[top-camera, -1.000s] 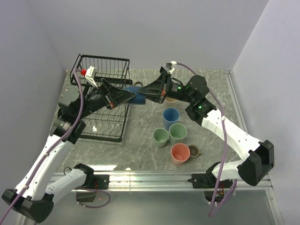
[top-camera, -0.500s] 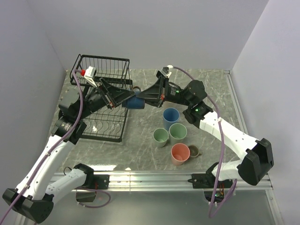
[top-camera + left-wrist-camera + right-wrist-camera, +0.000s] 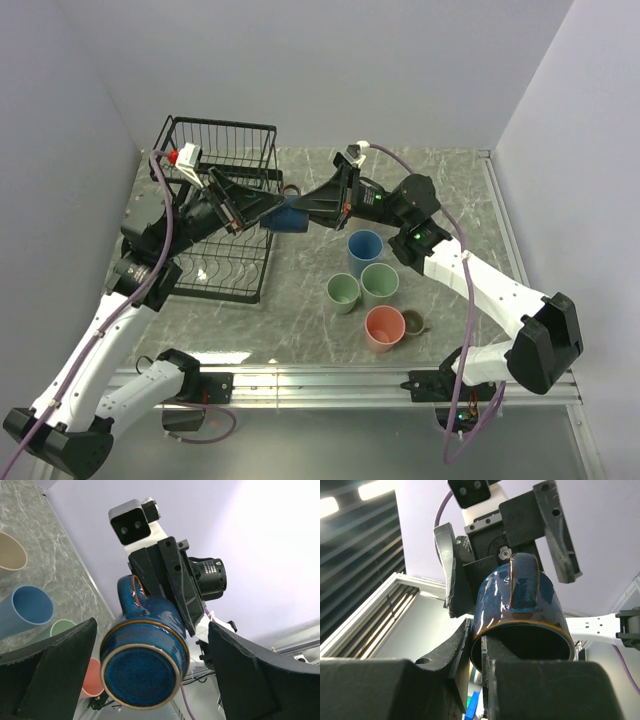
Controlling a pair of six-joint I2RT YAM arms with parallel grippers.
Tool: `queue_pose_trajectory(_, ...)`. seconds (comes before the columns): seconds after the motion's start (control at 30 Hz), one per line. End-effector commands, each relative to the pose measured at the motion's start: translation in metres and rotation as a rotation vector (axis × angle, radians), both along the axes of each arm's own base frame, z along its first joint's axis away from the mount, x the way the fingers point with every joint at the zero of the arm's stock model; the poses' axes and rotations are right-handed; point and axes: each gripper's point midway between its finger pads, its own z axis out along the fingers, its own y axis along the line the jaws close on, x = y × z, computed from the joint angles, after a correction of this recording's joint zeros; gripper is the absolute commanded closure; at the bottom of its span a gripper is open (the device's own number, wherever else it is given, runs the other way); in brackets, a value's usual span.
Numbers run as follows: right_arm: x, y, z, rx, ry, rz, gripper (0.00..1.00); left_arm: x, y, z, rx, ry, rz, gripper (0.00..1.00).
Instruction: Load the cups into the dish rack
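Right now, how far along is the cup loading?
Done: no cup shows in the black wire dish rack, though the left arm hides part. In hand: the right gripper holds the glazed dark-blue mug by its rim, with the open left gripper straddling it. Left: the light-blue plastic tumbler, salmon tumbler, beige tumbler, two pale-green tumblers and small beige mug stand on the table.

Wide left gripper (image 3: 270, 213), pinched right gripper (image 3: 306, 211)

Glossy dark-blue mug (image 3: 145, 655) with brown rim, grey marbled table (image 3: 300, 322), black wire rack (image 3: 226, 122)
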Motion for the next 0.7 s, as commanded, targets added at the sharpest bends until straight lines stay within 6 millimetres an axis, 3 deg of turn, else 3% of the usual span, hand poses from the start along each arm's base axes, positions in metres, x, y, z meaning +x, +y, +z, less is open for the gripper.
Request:
queue_pose_trajectory(0.0, -0.004, -0.005, 0.030, 0.091, -0.088, -0.010, 1.00, -0.010, 0.005, 0.016, -0.011, -0.054, 0.007, 0.01)
queue_pose_trajectory(0.27, 0.001, -0.003, 0.024, 0.092, -0.071, -0.001, 1.00, -0.009, 0.005, 0.008, 0.007, -0.036, 0.012, 0.11)
queue_pose_trajectory(0.5, 0.004, -0.004, 0.021, 0.098, -0.064, -0.022, 1.00, -0.007, -0.001, 0.008, 0.017, -0.036, -0.024, 0.31)
queue_pose_trajectory(0.67, 0.010, -0.006, 0.018, 0.096, -0.056, -0.050, 1.00, -0.009, 0.000, 0.008, 0.022, -0.040, -0.028, 0.28)
